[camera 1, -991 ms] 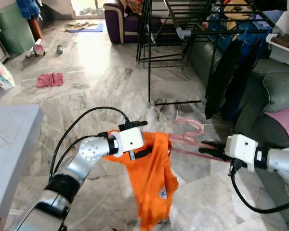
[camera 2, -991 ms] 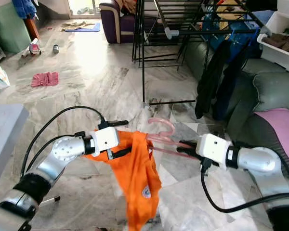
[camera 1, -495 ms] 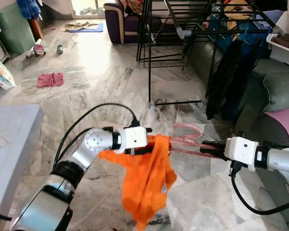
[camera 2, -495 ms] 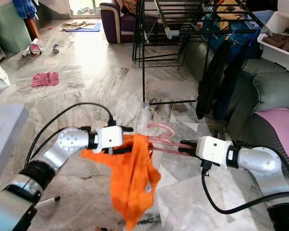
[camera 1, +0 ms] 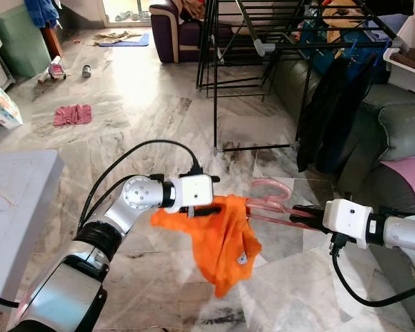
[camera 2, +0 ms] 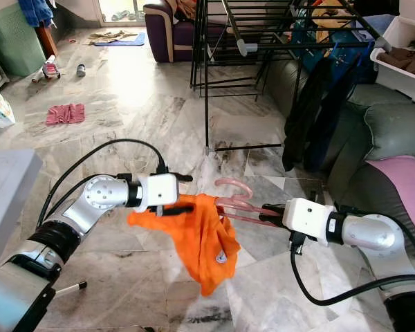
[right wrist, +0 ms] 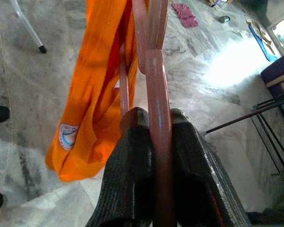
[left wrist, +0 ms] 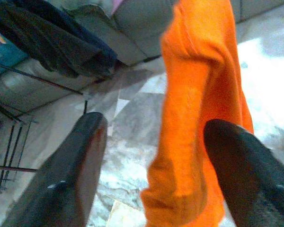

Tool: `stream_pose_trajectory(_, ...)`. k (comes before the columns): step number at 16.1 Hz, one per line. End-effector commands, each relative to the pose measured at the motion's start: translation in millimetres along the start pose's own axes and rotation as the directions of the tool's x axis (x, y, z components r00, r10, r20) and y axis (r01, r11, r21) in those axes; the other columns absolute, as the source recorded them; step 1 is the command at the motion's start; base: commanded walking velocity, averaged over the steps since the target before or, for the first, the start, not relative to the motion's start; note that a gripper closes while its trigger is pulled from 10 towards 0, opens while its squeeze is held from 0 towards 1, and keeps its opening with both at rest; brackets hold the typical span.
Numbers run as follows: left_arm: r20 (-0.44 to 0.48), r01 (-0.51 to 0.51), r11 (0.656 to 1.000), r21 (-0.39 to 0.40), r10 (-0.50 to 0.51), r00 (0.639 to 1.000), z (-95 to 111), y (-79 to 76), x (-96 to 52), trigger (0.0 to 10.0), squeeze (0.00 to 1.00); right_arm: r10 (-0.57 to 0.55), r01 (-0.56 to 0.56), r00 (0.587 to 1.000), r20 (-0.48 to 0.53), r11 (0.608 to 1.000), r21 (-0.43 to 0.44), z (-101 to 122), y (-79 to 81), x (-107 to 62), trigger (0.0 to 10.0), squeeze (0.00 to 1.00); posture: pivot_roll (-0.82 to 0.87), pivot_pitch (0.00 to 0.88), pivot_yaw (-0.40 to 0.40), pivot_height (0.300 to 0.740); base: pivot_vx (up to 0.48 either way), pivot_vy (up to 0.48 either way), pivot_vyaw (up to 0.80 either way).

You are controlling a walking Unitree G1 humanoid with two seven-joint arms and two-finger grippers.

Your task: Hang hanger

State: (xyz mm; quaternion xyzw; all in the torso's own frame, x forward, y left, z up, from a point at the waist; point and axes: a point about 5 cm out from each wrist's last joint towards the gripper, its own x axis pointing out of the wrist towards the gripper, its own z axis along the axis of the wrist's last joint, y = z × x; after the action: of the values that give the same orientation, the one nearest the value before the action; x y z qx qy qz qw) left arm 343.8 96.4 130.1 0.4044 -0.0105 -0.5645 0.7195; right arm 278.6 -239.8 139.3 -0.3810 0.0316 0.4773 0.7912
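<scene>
I'm looking down on a marble floor (camera 1: 138, 104), glossy grey-white slabs with dark veining, sunlit toward the far end. On my right sits a grey-green sofa (camera 1: 401, 131) with a pink cushion (camera 1: 409, 174), and in front of it a black metal drying rack (camera 1: 263, 41) of thin tubes, dark garments (camera 1: 325, 117) hanging limp from its rails. A purple armchair (camera 1: 167, 28) stands at the far end, and a pale grey tabletop (camera 1: 14, 200) cuts in at my left.

Out on the floor lie a crumpled pink cloth (camera 1: 72, 114) and a small can (camera 1: 86, 70).

The orange shirt (camera 1: 225, 238) hangs between my two arms above the floor, soft knit, bunched and sagging, with a small round printed badge near its hem (too small for me to read). It is threaded on the pink hanger (camera 1: 270, 197), a smooth plastic one with its curved hook pointing away from me.

My left gripper (camera 1: 211, 195) is at the shirt's upper edge; through its wrist camera the two black fingers (left wrist: 80, 165) stand wide apart with orange cloth between them, and I can't tell whether they touch it. My right gripper (camera 1: 306, 214) has its fingers (right wrist: 132, 161) pressed narrow on the hanger's bar, holding it firmly.
</scene>
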Motion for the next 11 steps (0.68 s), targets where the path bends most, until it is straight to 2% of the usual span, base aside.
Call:
stream_pose_trajectory(1, -0.022, 0.057, 0.998, 0.025, -0.056, 0.998, -2.0, -4.7, 1.1, 10.0, 0.0, -0.011, 0.012, 1.0, 0.027, 1.0, -0.025, 5.2, -5.9, 1.4, 10.0, 0.0, -0.02, 0.067, -0.009, 0.74, 0.0, 0.0, 0.0)
stream_pose_trajectory(3, -0.028, 0.061, 0.998, 0.034, -0.06, 0.998, -2.6, -6.2, 2.5, 10.0, 0.0, -0.008, 0.009, 1.0, 0.028, 1.0, -0.024, 5.5, -6.0, 1.9, 10.0, 0.0, -0.02, 0.067, -0.008, 0.74, 0.0, 0.0, 0.0)
stream_pose_trajectory(4, -0.029, 0.05, 0.998, 0.033, -0.049, 0.998, -2.1, -5.4, 5.3, 8.0, 0.0, -0.006, 0.006, 1.0, 0.029, 1.0, -0.022, 5.5, -5.8, 2.1, 10.0, 0.0, -0.02, 0.066, -0.008, 0.74, 0.0, 0.0, 0.0)
stream_pose_trajectory(5, -0.023, 0.068, 0.998, 0.016, -0.068, 0.997, -2.2, -6.9, 6.3, 0.0, 0.0, -0.005, 0.005, 1.0, 0.029, 1.0, -0.021, 5.4, -5.6, 2.4, 10.0, 0.0, -0.02, 0.065, -0.007, 0.74, 0.0, 0.0, 0.0)
stream_pose_trajectory(11, -0.027, 0.082, 0.997, 0.016, -0.081, 0.996, -1.0, -6.6, 10.3, 0.0, 0.0, 0.007, -0.007, 1.0, 0.029, 1.0, -0.003, 4.3, 0.3, 1.3, 10.0, 0.0, -0.03, 0.073, 0.004, 0.74, 0.0, 0.0, 0.0)
